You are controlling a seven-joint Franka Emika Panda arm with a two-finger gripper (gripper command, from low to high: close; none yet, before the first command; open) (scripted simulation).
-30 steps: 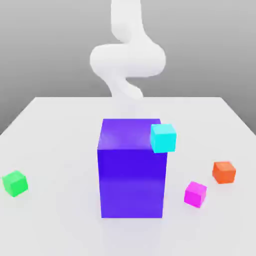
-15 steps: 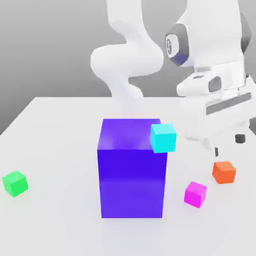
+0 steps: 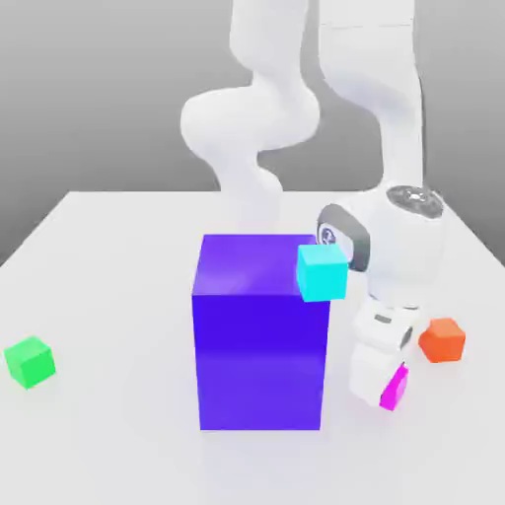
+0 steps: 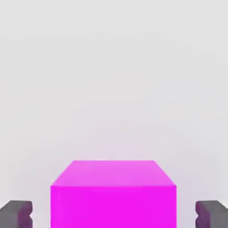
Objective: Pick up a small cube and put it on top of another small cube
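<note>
The small magenta cube (image 3: 396,389) rests on the white table at the exterior view's right, partly covered by my hand. My gripper (image 3: 383,387) has come straight down over it. In the hand view the magenta cube (image 4: 113,196) sits between the two dark fingertips (image 4: 16,213), with a narrow gap on each side, so the gripper (image 4: 114,214) stands open around it without touching. The small green cube (image 3: 30,361) lies far off at the exterior view's left, alone on the table.
A tall purple-blue block (image 3: 261,335) stands mid-table, close beside my hand. A cyan cube (image 3: 322,271) sits by its upper right corner. An orange cube (image 3: 442,339) lies just behind and right of the hand. The white table (image 3: 108,296) spreads around.
The arm swung in from the upper right and dropped down onto the magenta cube, which has not moved. The other cubes stayed in place.
</note>
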